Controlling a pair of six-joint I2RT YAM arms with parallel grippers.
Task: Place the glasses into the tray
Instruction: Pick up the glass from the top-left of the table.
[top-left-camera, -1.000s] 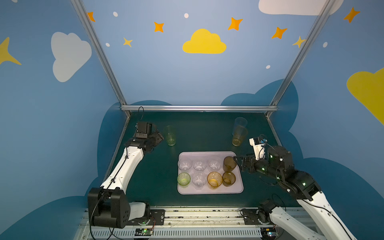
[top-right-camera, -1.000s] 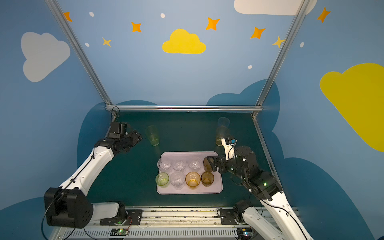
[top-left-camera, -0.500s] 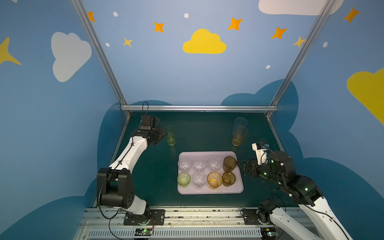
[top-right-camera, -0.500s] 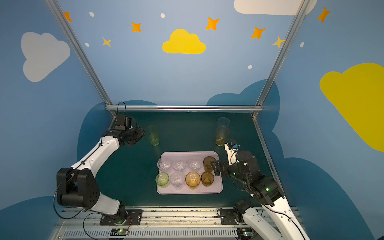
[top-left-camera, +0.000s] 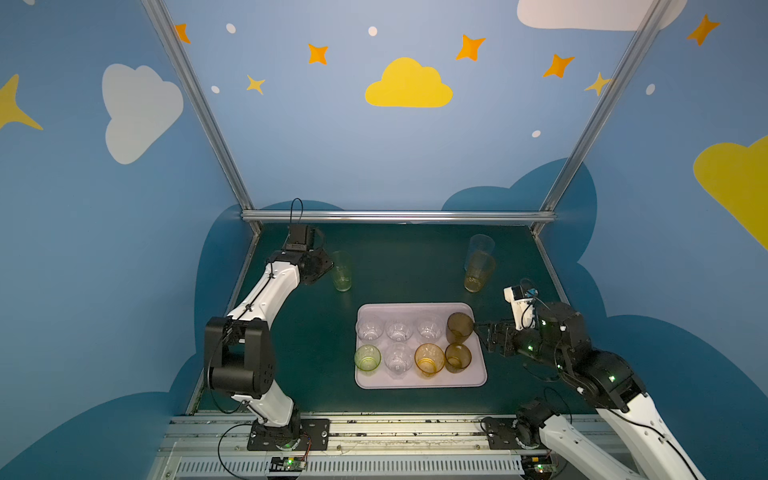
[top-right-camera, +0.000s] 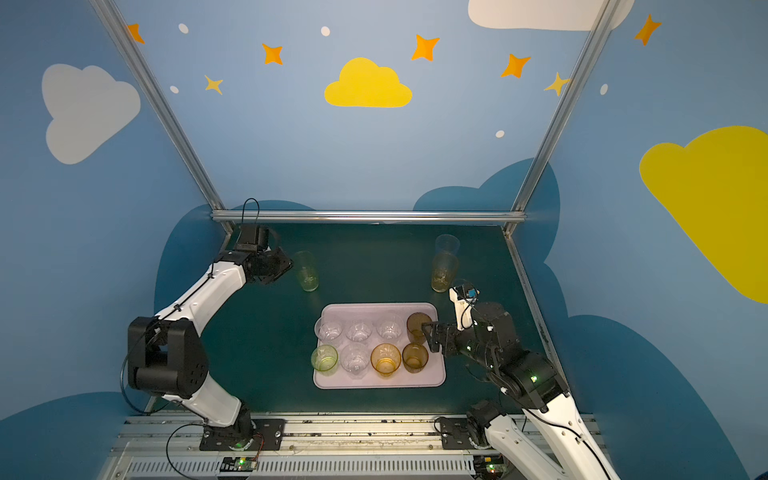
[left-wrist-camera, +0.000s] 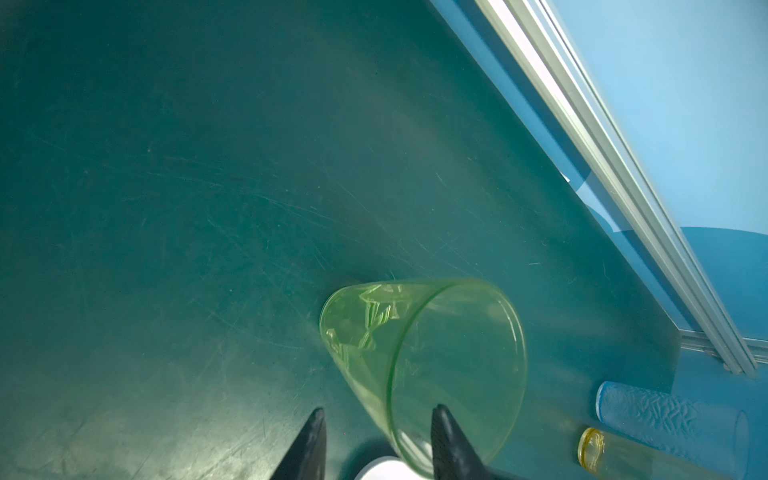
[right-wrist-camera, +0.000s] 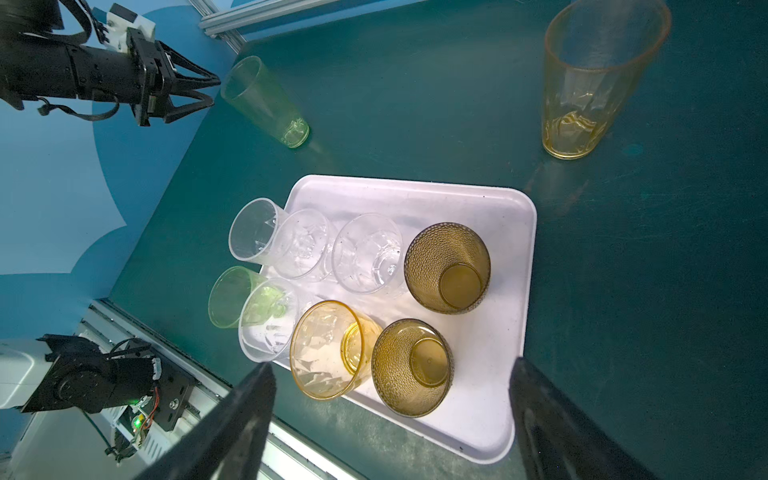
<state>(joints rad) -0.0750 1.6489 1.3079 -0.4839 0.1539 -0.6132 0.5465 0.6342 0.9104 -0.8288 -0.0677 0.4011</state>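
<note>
The pale lilac tray (top-left-camera: 419, 380) (top-right-camera: 436, 374) (right-wrist-camera: 498, 249) holds several short glasses: clear ones, a green one (top-left-camera: 367, 357), an amber one (top-left-camera: 429, 359) and two brown ones (top-left-camera: 459, 327) (right-wrist-camera: 446, 266). At the back left stands a tall green glass (top-left-camera: 341, 272) (top-right-camera: 307, 272) (left-wrist-camera: 415, 353). My left gripper (top-left-camera: 328, 266) (left-wrist-camera: 376, 415) is at its rim, jaws narrowed but apart, one fingertip (left-wrist-camera: 440, 415) in front of the mouth. My right gripper (top-left-camera: 482, 332) (right-wrist-camera: 390, 368) stands wide open and empty at the tray's right edge.
A tall amber glass (top-left-camera: 480, 272) (right-wrist-camera: 590, 83) and a pale blue one (top-left-camera: 481, 247) (top-right-camera: 446, 245) stand together at the back right. An aluminium frame rail (top-left-camera: 395, 216) and blue walls close the table's back and sides.
My left arm has swung and brought its gripper up to the tall green glass, and its jaws have narrowed. The right arm has drawn back slightly, still open.
</note>
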